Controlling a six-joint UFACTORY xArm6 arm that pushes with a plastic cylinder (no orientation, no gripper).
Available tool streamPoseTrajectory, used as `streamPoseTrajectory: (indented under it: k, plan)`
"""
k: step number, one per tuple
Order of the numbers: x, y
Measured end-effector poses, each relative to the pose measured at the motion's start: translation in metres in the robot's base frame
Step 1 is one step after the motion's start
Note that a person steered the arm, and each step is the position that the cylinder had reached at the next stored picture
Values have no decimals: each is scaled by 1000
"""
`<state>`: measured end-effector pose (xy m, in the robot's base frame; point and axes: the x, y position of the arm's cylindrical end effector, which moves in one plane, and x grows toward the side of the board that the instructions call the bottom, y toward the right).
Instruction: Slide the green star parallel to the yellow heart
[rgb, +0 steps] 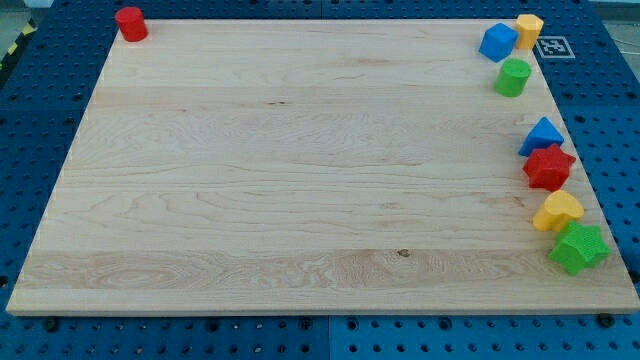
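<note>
Nearest the view's bottom, at the right edge of the wooden board (300, 180), sits the green star (578, 247), close to the board's corner. Touching it just above and slightly left is the yellow heart (557, 211). My tip does not show anywhere, so I cannot tell where it stands relative to the blocks; there is no pincer on this rod to be released or clenched.

Further up the same edge come the red star (548, 167) and, touching it, the blue triangle (542, 135). These 4 blocks form a tight column, probably crowded there by pushing toward the rim.

Well apart, near the top right corner, stand 3 more: the green cylinder (513, 77), the blue cube (497, 42) and a yellow hexagonal block (529, 29).

Farthest off, alone at the top left corner, is the red cylinder (131, 23).

I judge the star must be slid sideways, leftward, level with the heart; the nearby edge leaves little room for error.
</note>
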<state>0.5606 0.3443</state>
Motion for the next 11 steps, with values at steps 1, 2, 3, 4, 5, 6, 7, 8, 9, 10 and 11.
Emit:
streamPoseTrajectory:
  k: [1,2,3,4,5,6,7,8,9,10,11]
  plan:
    - [0,-10]
    - [0,-39]
    - [11,-63]
    - [14,-89]
    - [26,-111]
    - [34,-128]
    - [39,-147]
    - [35,-167]
    - [24,-189]
    - [24,-213]
    - [24,-237]
